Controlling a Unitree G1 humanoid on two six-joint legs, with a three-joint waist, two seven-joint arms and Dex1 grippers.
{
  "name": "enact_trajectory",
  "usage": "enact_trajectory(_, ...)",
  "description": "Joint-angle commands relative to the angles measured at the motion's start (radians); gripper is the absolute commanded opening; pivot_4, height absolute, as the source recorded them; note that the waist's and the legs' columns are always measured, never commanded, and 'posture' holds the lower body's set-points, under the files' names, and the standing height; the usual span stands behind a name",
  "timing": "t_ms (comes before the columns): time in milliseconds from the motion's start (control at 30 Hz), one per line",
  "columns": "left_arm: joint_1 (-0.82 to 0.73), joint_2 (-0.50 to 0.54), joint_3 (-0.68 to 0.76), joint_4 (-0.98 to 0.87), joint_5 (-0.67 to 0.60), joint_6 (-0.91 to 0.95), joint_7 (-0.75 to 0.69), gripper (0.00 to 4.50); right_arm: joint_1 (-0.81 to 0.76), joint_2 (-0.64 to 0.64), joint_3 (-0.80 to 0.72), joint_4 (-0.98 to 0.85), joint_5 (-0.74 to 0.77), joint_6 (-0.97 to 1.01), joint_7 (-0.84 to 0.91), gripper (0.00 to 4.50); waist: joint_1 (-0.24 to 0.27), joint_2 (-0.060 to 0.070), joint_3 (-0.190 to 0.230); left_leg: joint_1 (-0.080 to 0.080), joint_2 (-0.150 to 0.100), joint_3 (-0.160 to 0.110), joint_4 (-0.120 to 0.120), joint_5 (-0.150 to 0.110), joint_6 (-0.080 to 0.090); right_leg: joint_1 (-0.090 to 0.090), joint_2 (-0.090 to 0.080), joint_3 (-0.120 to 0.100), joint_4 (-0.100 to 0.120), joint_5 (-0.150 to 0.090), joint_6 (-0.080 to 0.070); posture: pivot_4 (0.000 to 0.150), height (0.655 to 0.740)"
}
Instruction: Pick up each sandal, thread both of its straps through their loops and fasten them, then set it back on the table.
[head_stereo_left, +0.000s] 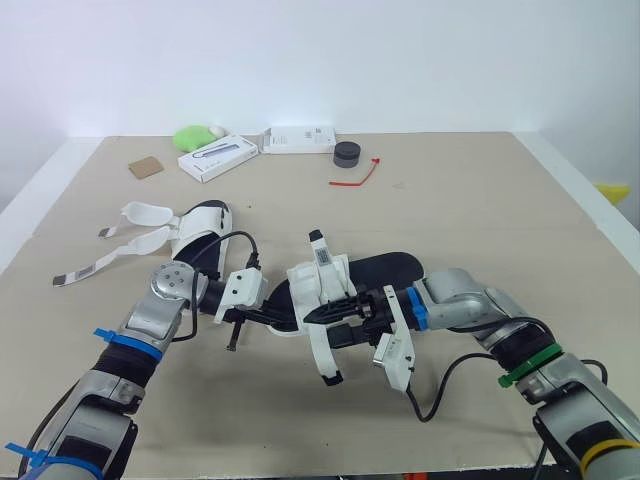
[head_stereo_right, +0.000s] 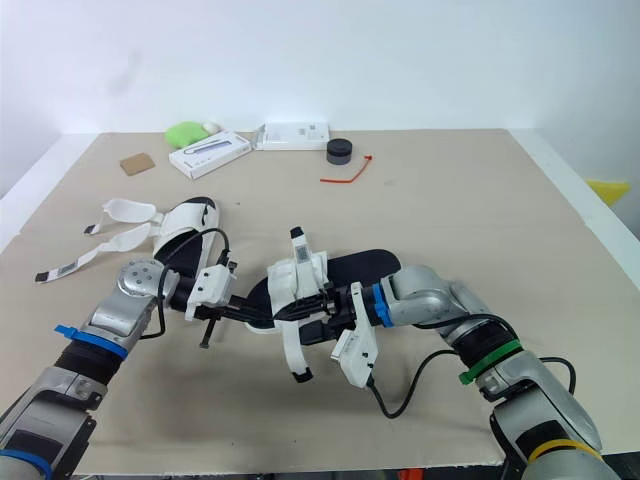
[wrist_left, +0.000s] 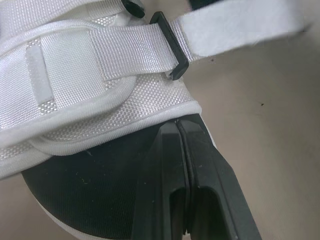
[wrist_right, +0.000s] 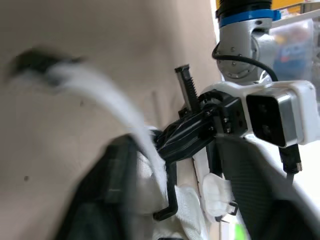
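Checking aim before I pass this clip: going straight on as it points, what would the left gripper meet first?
The left gripper, fingers shut, would meet the sandal's white upper almost at once; the tips look at its edge. The black loop lies just beyond, though depth is unclear.

Two white sandals with black soles.
The near sandal (head_stereo_left: 385, 268) sits mid-table, one white strap (wrist_left: 235, 27) passed through its black loop (wrist_left: 170, 47). The far sandal (head_stereo_left: 200, 235) lies left, straps (head_stereo_left: 130, 240) spread open.

The sandal (wrist_left: 75, 90) is coarse woven white cloth
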Motion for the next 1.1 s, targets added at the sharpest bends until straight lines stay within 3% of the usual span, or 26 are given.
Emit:
enact_trajectory(33, 0.014, 0.014, -0.014, 0.011, 0.029, 0.004, 0.0, 0.0, 0.002, -0.026, 0.021, -0.065, 0.128, 0.056, 0.056, 0.75, 0.0, 0.0, 0.0, 0.0, 0.0, 0.0, 0.0, 0.0, 0.0, 0.0, 0.0, 0.0, 0.0, 0.0, 0.0, 0.15, 0.74)
enact_trajectory(67, 0.014, 0.015, -0.014, 0.012, 0.029, 0.004, 0.0, 0.0, 0.006, -0.033, 0.026, -0.08, 0.162, 0.078, 0.074, 0.25, 0.0, 0.0, 0.0, 0.0, 0.0, 0.0, 0.0, 0.0, 0.0, 0.0, 0.0, 0.0, 0.0, 0.0, 0.0, 0.15, 0.74)
enact_trajectory(100, 0.013, 0.015, -0.014, 0.012, 0.029, 0.004, 0.0, 0.0, 0.011, -0.039, 0.029, -0.096, 0.2, 0.108, 0.094, 0.06, 0.0, 0.0, 0.0, 0.0, 0.0, 0.0, 0.0, 0.0, 0.0, 0.0, 0.0, 0.0, 0.0, 0.0, 0.0, 0.15, 0.74)
enact_trajectory(267, 0.01, 0.016, -0.013, 0.02, 0.031, -0.001, -0.001, 0.0, 0.048, -0.052, 0.015, -0.199, 0.402, 0.368, 0.213, 0.06, 0.001, 0.0, 0.0, 0.0, 0.0, -0.001, 0.0, 0.0, 0.0, 0.0, 0.0, 0.0, 0.0, 0.0, 0.0, 0.15, 0.74)
enact_trajectory(533, 0.007, 0.009, -0.015, 0.028, 0.032, -0.004, 0.002, 0.0, 0.006, -0.034, -0.115, -0.412, 0.824, 1.491, 0.113, 0.06, 0.003, 0.0, 0.0, -0.001, 0.002, -0.002, 0.0, -0.001, 0.001, -0.001, -0.003, -0.004, 0.0, 0.001, -0.002, 0.15, 0.74)
enact_trajectory(667, 0.004, 0.005, -0.015, 0.033, 0.032, -0.006, 0.004, 0.0, -0.065, -0.033, -0.15, -0.443, 0.925, 1.84, 0.114, 0.06, 0.003, 0.0, 0.0, -0.002, 0.002, -0.003, 0.0, -0.001, 0.001, -0.003, -0.004, -0.007, 0.0, 0.001, -0.003, 0.15, 0.74)
enact_trajectory(767, 0.005, 0.003, -0.015, 0.034, 0.033, -0.008, 0.007, 0.0, -0.145, 0.039, -0.22, -0.376, 1.022, 2.126, 0.015, 0.06, 0.003, 0.0, 0.0, -0.003, 0.002, -0.004, 0.0, -0.001, 0.001, -0.002, -0.004, -0.008, 0.0, 0.001, -0.003, 0.15, 0.74)
enact_trajectory(1100, 0.001, -0.005, -0.016, 0.04, 0.035, -0.01, 0.012, 0.0, -0.257, 0.148, -0.242, -0.312, 0.979, 2.339, -0.003, 0.06, 0.003, 0.0, 0.0, -0.005, 0.002, -0.004, 0.0, -0.001, 0.001, -0.004, -0.004, -0.009, -0.001, 0.001, -0.002, 0.15, 0.74)
